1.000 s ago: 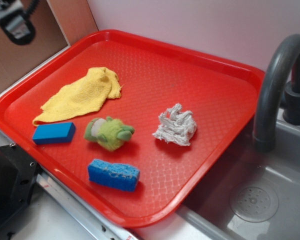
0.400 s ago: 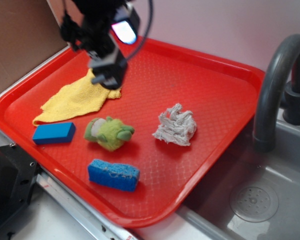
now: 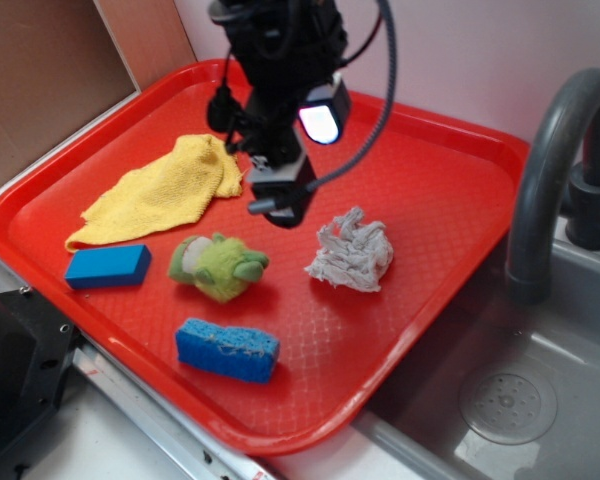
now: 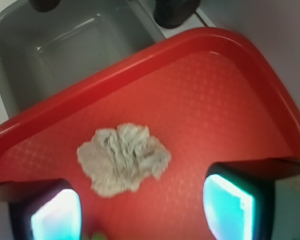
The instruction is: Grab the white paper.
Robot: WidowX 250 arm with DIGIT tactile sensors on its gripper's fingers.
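- Red tray (image 3: 450, 180) beside a grey sink (image 3: 540, 400) carries everything.
- Claw (image 3: 280, 205) — jaws apart — has swung over from the yellow cloth (image 3: 160, 190) (approach nearly done).
- White paper (image 4: 122, 157) lies just ahead, untouched.

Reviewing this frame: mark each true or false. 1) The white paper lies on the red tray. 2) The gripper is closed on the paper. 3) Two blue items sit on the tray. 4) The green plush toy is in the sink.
1) True: the white paper rests on the red tray.
2) False: the gripper is open, with the paper ahead of its fingers, not gripped.
3) True: a blue block and a blue sponge.
4) False: the green plush toy is on the tray.
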